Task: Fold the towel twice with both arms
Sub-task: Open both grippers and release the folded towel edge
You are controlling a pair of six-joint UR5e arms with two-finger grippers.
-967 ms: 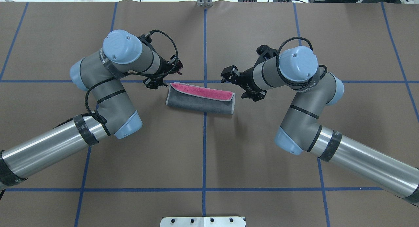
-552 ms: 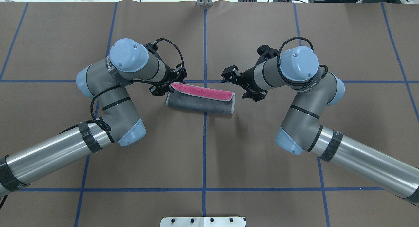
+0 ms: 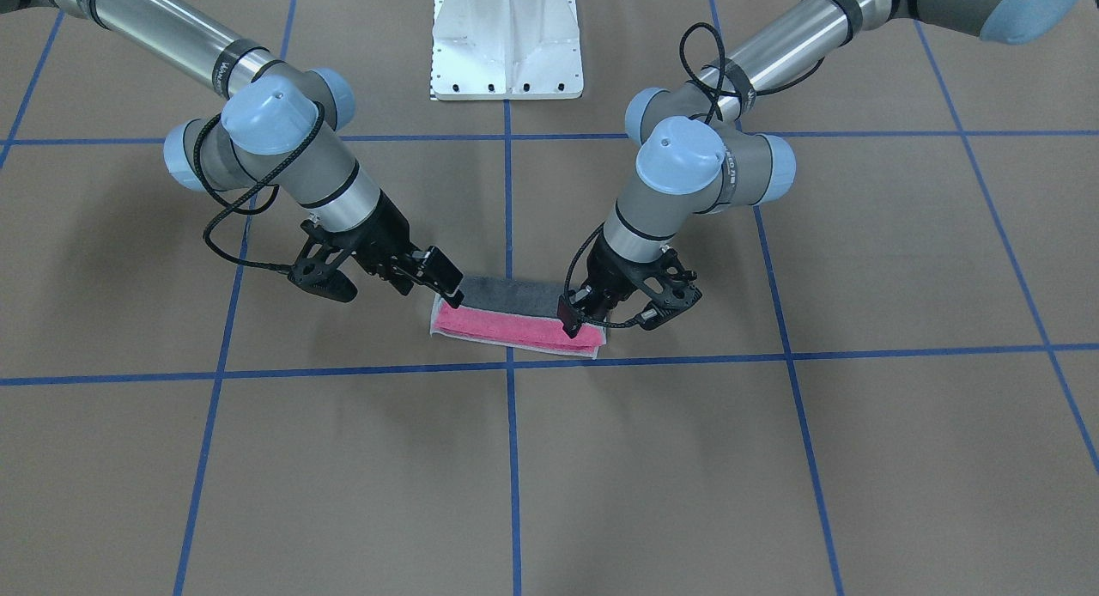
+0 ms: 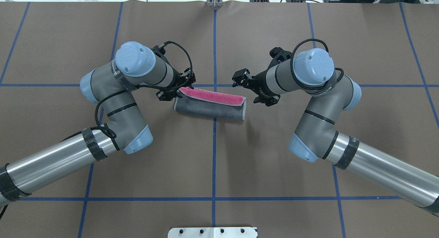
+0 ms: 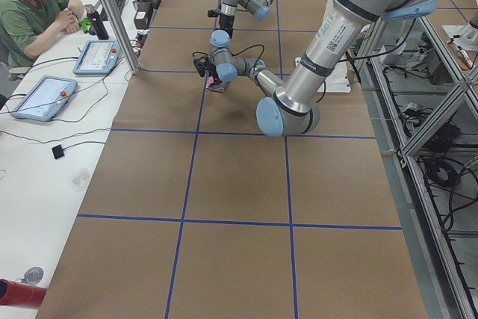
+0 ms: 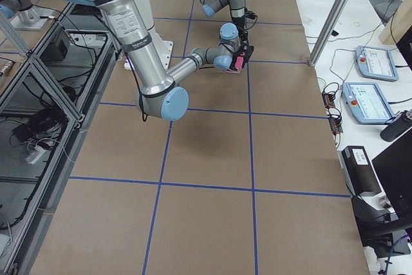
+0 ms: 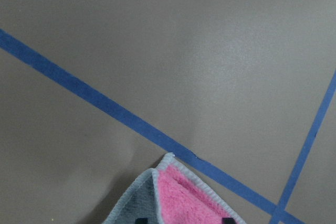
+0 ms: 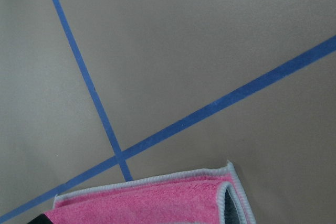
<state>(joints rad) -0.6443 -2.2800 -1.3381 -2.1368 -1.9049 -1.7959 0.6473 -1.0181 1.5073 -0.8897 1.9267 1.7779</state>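
– Towel [image 4: 209, 109] first. Where is it?
– It lies on my brown table [image 4: 219, 169], near the middle. It sits right on the blue tape line [image 4: 213, 155] that runs from 12 to 6 o'clock when you look down from over my shoulders. It is folded once into a long strip. The dark grey side is up, and a thin band of pink shows along the 12 o'clock edge.
– Where are your hands?
– My left gripper [image 3: 573, 319] is at the towel's 10 o'clock corner. My right gripper [image 3: 448, 291] is at its 2 o'clock corner. Both lean down toward the cloth.
– Is the left one pinching?
– No. My left wrist camera shows two black fingertips [image 7: 226, 220] apart, with the pink corner between them. They are spread, not squeezed.
– And the right one?
– No. My right wrist camera shows the pink corner with its light grey border low in the picture. Only a bit of black shows at 7 o'clock there. It is spread, not pinched.
– Anything else around?
– My white base [image 3: 506, 42] stands at 6 o'clock from the towel, well apart. A person [image 5: 30, 16] sits at a side bench past the table's 12 o'clock edge.
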